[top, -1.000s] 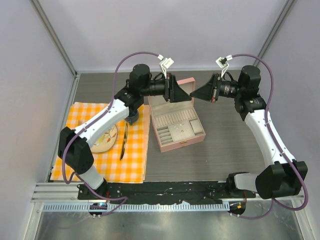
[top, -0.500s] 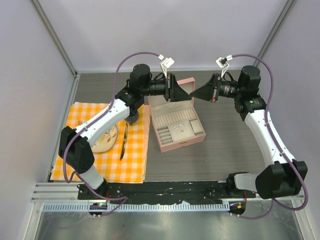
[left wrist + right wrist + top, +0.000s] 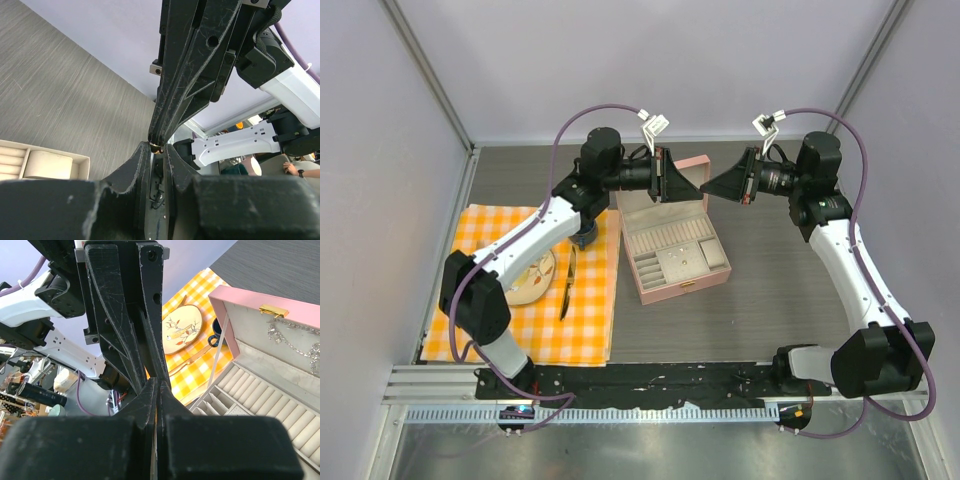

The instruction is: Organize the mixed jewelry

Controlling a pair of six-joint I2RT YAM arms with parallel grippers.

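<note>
table: grey wood-grain top (image 3: 770, 310), arm bases on the near edge
cloth: orange-white check (image 3: 585, 320), near left, flat on the table
plate: pale with a printed motif (image 3: 532, 282), on the cloth, partly under the left arm
dark utensil: thin strip (image 3: 566, 283), on the cloth just right of the plate
cup: dark blue (image 3: 216, 333), far edge of the cloth, between the plate and the box
pink box: open, middle of the table (image 3: 660, 293), gold clasp on the near wall, touching the cloth's right edge
mixed jewelry: tiny pale specks (image 3: 684, 262) in the box's middle tray compartments, too small to tell piece from piece
cream piece: small rectangle (image 3: 713, 254), alone in the right-hand compartment of the box
lid: stands up on the far side of the box (image 3: 692, 165)
silvery chain: hangs against the inside of the lid (image 3: 295, 337)
left gripper: (image 3: 157, 146) above the far part of the box, fingers pressed nearly together, only a slit between
right gripper: (image 3: 157, 381) fingers fully together, tip to tip with the left gripper
tiny speck: pale bit (image 3: 156, 148) right where both tips meet; cannot tell which fingers hold it
</note>
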